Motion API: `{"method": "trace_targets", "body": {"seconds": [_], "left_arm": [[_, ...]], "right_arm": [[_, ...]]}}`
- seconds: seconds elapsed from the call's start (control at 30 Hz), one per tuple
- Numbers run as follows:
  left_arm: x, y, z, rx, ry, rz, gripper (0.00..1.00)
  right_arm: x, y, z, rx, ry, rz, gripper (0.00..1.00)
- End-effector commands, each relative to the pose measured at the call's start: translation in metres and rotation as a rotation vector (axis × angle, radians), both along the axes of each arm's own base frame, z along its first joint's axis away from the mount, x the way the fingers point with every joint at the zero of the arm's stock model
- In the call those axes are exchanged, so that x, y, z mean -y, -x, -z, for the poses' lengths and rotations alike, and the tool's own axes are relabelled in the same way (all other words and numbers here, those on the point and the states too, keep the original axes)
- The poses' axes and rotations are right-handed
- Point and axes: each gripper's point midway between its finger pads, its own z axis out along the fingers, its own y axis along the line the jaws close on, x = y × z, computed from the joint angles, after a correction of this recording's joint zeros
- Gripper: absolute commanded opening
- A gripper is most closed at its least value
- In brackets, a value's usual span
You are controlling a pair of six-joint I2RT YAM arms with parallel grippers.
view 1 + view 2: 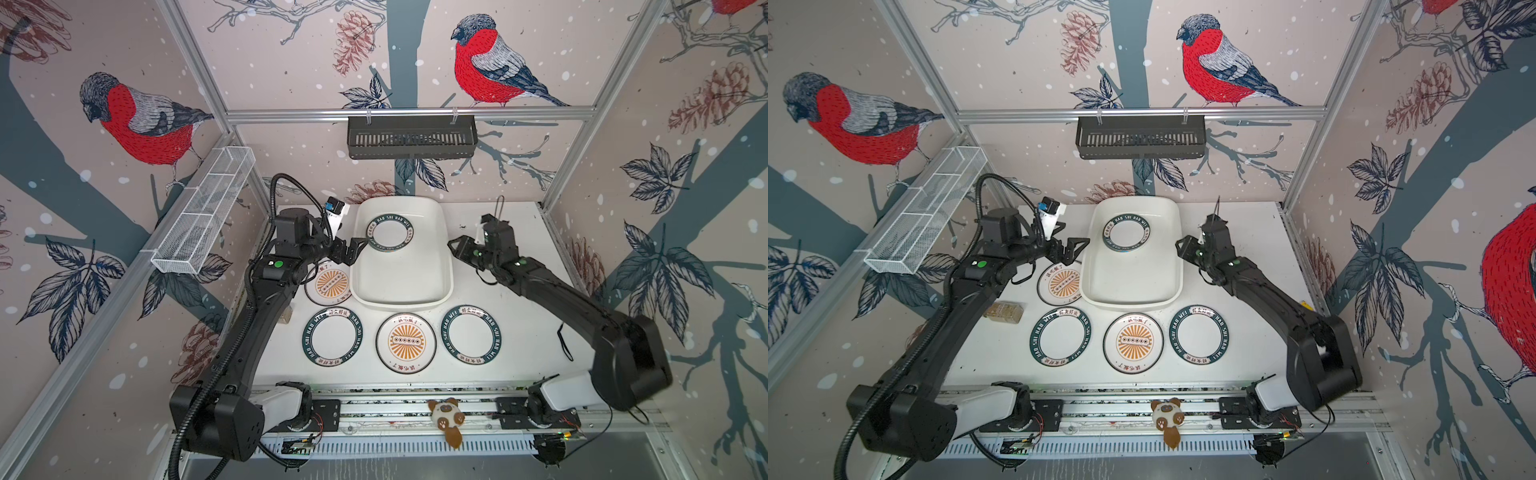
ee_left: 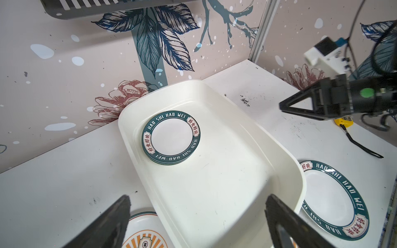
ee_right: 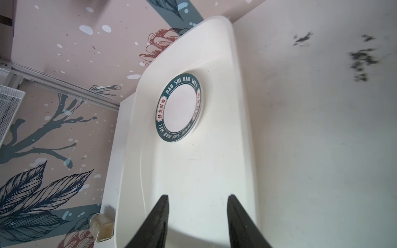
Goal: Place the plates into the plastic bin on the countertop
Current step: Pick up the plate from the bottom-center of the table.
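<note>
A pile of green-rimmed plates (image 1: 390, 234) is already laid in the plastic bin (image 1: 401, 278), four plates (image 1: 406, 341) are left on the worktop (image 1: 523, 332) beside and in front of the bin, and nothing is held by the wide-open left fingers (image 2: 113, 223) or half-open right fingers (image 3: 160, 219).

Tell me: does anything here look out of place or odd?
Yes. A small clear jar lies on the countertop, though it is no dish. One orange sunburst plate has its edge hidden behind the plastic bin rim. A plush toy sits on the front rail.
</note>
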Motion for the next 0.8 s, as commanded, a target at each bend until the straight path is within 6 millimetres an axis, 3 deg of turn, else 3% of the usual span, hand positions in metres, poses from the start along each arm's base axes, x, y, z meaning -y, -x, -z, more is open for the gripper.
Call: {"method": "trace_targets", "body": {"seconds": [0.0, 0.2, 0.33, 0.53, 0.77], "left_arm": [[-0.002, -0.003, 0.007, 0.009, -0.038, -0.001, 0.97], [0.001, -0.003, 0.004, -0.003, -0.023, 0.011, 0.97], [0.002, -0.005, 0.005, -0.010, -0.010, 0.011, 0.97], [0.012, -0.001, 0.005, -0.029, 0.006, 0.082, 0.97], [0.015, -0.004, 0.000, -0.019, 0.006, 0.106, 0.98]], "right_arm": [[0.030, 0.023, -0.003, 0.045, 0.023, 0.063, 0.48], [0.086, 0.076, 0.027, -0.017, -0.003, 0.182, 0.53], [0.114, 0.099, 0.055, -0.099, -0.027, 0.239, 0.55], [0.123, 0.124, 0.099, -0.282, -0.063, 0.225, 0.56], [0.140, 0.153, 0.122, -0.423, 0.046, 0.240, 0.58]]}}
